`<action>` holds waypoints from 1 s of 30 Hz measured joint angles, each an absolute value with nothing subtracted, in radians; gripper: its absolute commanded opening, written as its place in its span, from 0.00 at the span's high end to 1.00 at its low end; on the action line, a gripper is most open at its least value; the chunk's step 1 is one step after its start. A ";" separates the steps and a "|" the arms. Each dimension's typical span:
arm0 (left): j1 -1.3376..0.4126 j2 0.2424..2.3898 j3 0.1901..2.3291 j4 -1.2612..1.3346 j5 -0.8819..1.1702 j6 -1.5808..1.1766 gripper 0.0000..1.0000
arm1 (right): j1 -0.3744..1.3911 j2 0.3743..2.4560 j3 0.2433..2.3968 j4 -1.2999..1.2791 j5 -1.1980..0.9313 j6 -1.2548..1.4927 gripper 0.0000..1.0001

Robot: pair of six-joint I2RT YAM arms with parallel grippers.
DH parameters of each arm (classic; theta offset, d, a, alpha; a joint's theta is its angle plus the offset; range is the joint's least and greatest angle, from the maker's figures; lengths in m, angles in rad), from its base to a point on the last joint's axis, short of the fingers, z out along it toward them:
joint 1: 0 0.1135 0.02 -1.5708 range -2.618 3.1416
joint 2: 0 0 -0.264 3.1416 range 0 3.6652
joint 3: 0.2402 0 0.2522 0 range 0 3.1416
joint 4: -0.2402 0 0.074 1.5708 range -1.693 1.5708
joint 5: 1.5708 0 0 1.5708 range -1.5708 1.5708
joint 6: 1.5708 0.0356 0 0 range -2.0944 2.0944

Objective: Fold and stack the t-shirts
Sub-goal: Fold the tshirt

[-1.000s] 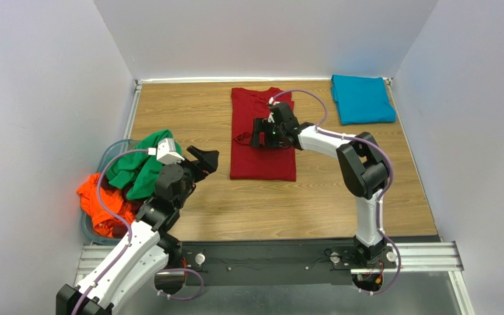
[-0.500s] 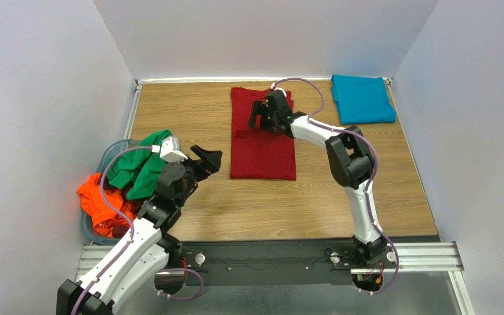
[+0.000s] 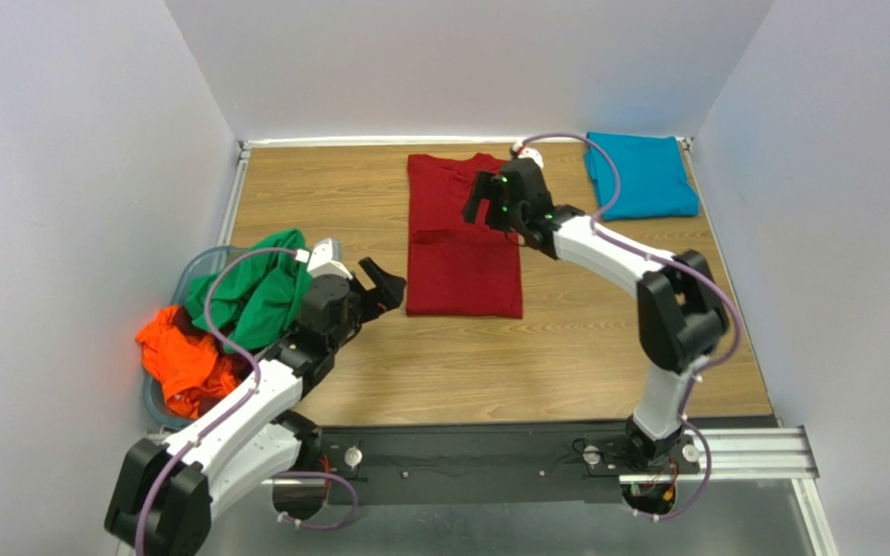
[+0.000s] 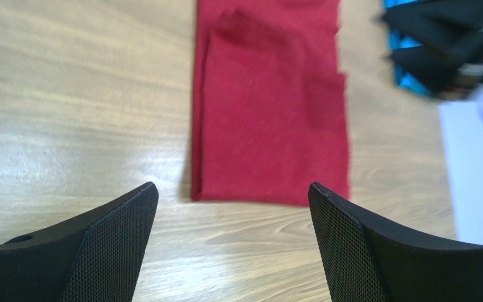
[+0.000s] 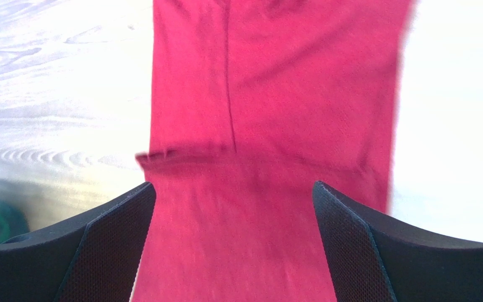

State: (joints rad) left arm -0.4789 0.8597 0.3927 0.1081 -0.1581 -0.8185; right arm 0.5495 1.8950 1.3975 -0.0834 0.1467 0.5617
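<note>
The dark red t-shirt (image 3: 461, 243) lies folded into a long narrow strip at the middle back of the table. My right gripper (image 3: 485, 199) hovers open over its far half, and red cloth (image 5: 269, 94) fills the space below the right gripper (image 5: 232, 187). My left gripper (image 3: 387, 290) is open just left of the strip's near-left corner. In the left wrist view the red t-shirt (image 4: 269, 113) lies beyond the left gripper (image 4: 231, 189), with bare wood between the fingers. A teal-blue t-shirt (image 3: 641, 174) lies folded at the back right. The green t-shirt (image 3: 250, 292) and orange t-shirt (image 3: 183, 361) are bunched at the left.
A clear plastic tub (image 3: 151, 401) at the left edge holds the green and orange shirts. White walls close in the table on three sides. The right arm (image 4: 452, 50) crosses the top right of the left wrist view, in front of the teal cloth (image 4: 404, 44).
The right gripper moved from the strip's middle toward its far end, then a little right. The left gripper moved right, closer to the strip's near-left corner. Both stayed open.
</note>
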 measured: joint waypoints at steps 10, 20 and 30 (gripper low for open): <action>-0.479 1.226 0.501 0.127 -0.021 -0.748 0.36 | 0.548 1.639 1.019 -0.089 0.225 0.614 0.00; -0.479 1.394 0.554 0.126 0.046 -0.720 0.51 | 0.542 1.523 0.912 -0.110 0.236 0.633 0.00; -0.479 1.455 0.559 0.125 0.044 -0.725 0.92 | 0.542 1.438 0.828 -0.141 0.210 0.639 0.00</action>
